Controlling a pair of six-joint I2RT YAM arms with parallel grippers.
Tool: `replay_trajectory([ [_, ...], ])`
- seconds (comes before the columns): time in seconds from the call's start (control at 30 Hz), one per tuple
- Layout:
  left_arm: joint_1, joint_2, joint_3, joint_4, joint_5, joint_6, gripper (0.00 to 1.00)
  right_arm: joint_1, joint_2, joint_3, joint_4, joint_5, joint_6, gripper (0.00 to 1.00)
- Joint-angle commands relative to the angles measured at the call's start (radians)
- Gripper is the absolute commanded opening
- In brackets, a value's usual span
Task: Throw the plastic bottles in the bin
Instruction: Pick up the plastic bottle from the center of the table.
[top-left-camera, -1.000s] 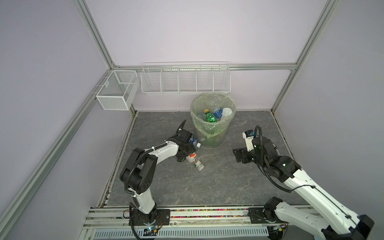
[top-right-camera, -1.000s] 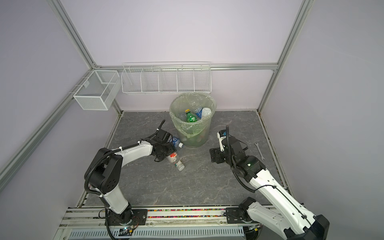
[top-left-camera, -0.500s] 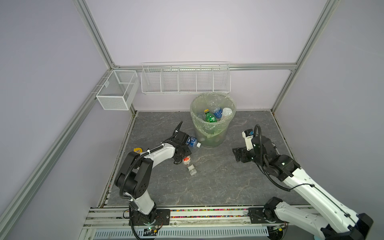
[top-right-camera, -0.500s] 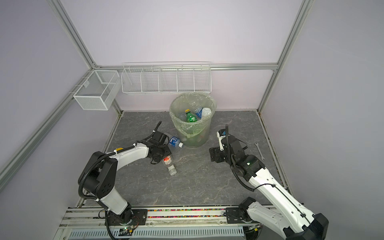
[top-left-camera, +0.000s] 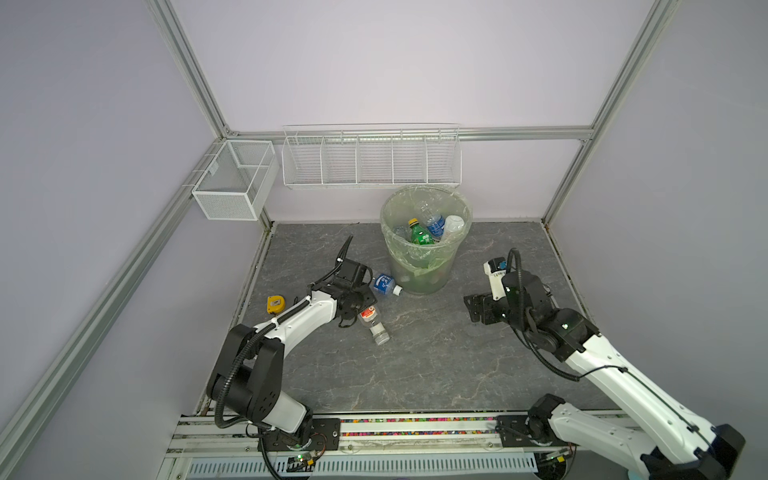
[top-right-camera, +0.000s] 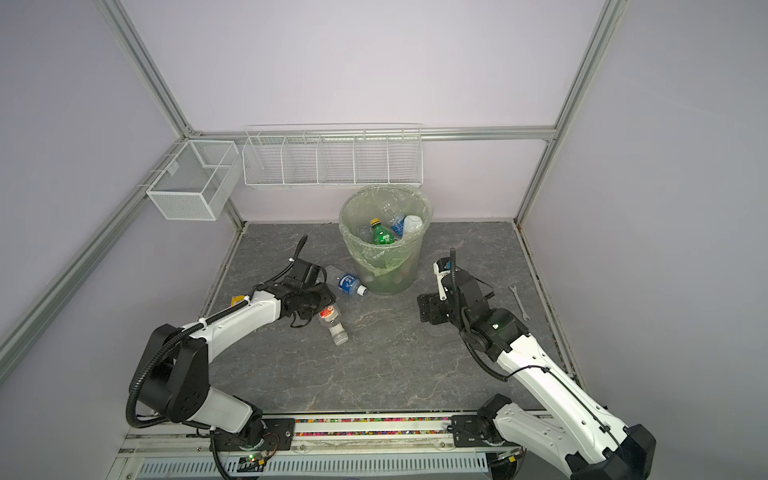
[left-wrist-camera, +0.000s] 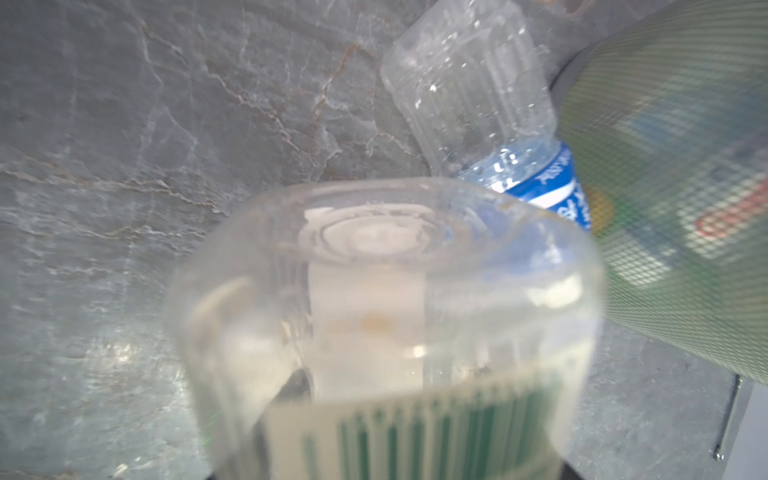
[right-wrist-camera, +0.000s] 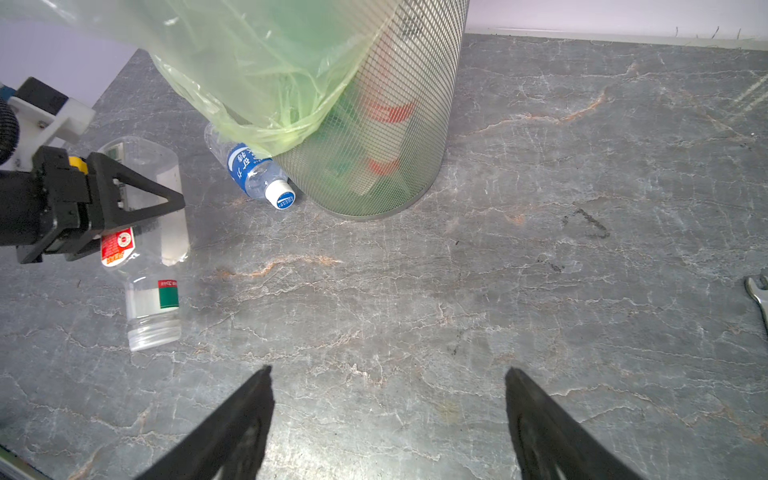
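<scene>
The left gripper (top-left-camera: 360, 306) has just closed. A second ago its jaws stood wide, up near the foot of the bin (top-left-camera: 432, 266). Now the arm has drawn back a little toward its base and the jaws are clamped on the red-label bottle (top-left-camera: 371, 322). The bottle has slid along with the arm, slightly away from the bin. From the right wrist view one black finger crosses the bottle's clear body above the red label. The left wrist view is almost filled by the bottle's base, so it sits deep in the grip. Its open neck points down and away and looks as if it rests on the table (top-left-camera: 415, 365). I cannot tell whether it has left the surface yet.

The blue-label bottle (top-left-camera: 384, 284) has not moved. It lies on its side right at the bin's foot, white cap outward. The right gripper (right-wrist-camera: 387, 370) is where it was, jaws spread wide with nothing between them, well above bare table on the other side of the bin.

To my eye the grasp is made and the lift comes next. The bin is much taller than the bottle, so it has to go well up and over the rim. Several bottles are already inside, and these two are the last ones I see on the table.
</scene>
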Motion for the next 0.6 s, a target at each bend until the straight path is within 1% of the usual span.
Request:
replay_trajectory([
  [0.0, 0.018, -0.052, 0.008, -0.007, 0.024, 0.033, 0.59, -0.005, 0.006, 0.021, 0.012, -0.012, 0.017, 0.88],
  [0.17, 0.04, -0.114, 0.059, -0.055, 0.042, 0.061, 0.59, -0.007, 0.012, 0.025, 0.013, -0.018, 0.02, 0.88],
  [0.27, 0.041, -0.153, 0.095, -0.088, 0.035, 0.083, 0.59, -0.006, 0.012, 0.026, 0.012, -0.021, 0.022, 0.88],
  [0.43, 0.043, -0.224, 0.121, -0.091, 0.029, 0.12, 0.6, -0.005, 0.015, 0.027, 0.016, -0.024, 0.028, 0.88],
  [0.57, 0.044, -0.262, 0.184, -0.13, 0.04, 0.132, 0.6, -0.006, 0.024, 0.032, 0.018, -0.032, 0.026, 0.88],
])
